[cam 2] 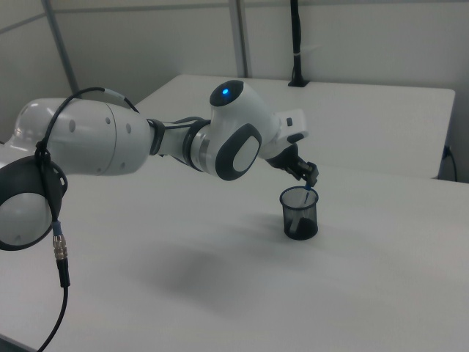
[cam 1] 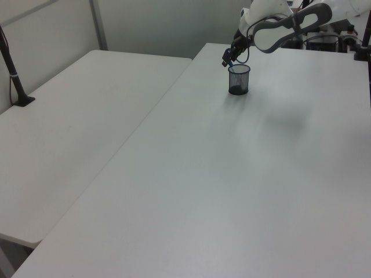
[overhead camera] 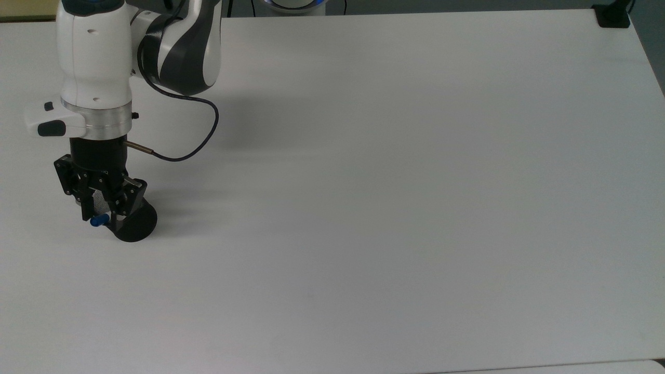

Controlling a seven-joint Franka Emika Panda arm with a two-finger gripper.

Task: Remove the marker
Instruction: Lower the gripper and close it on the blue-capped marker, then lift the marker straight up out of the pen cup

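Top view: one claw [overhead camera: 104,212] sits over one black mesh cup [overhead camera: 136,226], straddling the one marker [overhead camera: 97,221], whose blue cap pokes past the rim. Left view: the cup [cam 1: 239,80] stands upright on the white table [cam 1: 232,174]. Right view: the marker [cam 2: 307,195] leans inside the cup [cam 2: 300,213].

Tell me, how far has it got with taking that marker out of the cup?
Done: the gripper is positioned over the mesh cup, at the marker's blue-capped end. In hand: the fingers sit either side of the marker, apparently about to grasp it. Left: the marker is still in the cup, so lifting it out and setting it down on the table remains.
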